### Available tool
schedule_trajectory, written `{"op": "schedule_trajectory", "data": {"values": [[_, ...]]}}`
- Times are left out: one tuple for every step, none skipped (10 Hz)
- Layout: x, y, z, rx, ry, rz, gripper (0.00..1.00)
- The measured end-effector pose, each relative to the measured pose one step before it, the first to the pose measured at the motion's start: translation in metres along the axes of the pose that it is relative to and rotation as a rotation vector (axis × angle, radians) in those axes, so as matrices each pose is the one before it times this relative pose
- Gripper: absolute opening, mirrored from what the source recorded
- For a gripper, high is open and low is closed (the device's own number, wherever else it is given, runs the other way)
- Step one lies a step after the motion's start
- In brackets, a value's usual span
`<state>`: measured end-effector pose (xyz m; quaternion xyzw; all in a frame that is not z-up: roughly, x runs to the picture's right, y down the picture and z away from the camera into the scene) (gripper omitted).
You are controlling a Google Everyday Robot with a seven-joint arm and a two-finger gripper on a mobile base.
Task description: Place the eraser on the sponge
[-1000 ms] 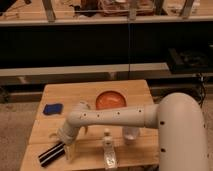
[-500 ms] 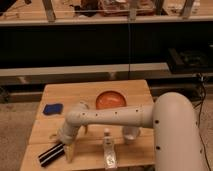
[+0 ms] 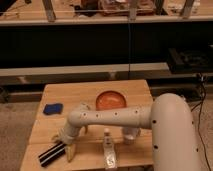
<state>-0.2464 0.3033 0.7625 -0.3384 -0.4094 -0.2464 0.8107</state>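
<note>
The eraser (image 3: pixel 50 154), a long black block with light stripes, lies flat near the front left corner of the wooden table (image 3: pixel 95 95). The blue sponge (image 3: pixel 52 108) rests further back on the left side, well apart from the eraser. My gripper (image 3: pixel 62 140) hangs low at the end of the white arm, just above and right of the eraser's upper end. The arm's wrist covers part of that area.
An orange bowl (image 3: pixel 110 100) sits at the table's middle back. A clear plastic bottle (image 3: pixel 109 150) lies near the front edge, and a yellowish finger of my gripper is beside the eraser. The big white arm body (image 3: pixel 172 130) fills the right side.
The arm has shifted slightly, lowering the gripper a little toward the eraser. The eraser and the sponge lie where they were.
</note>
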Motion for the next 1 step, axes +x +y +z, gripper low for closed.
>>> {"op": "schedule_trajectory", "data": {"values": [[-0.00338,-0.00032,-0.00376,-0.00059,0.00036,-0.00129,0.51]]}}
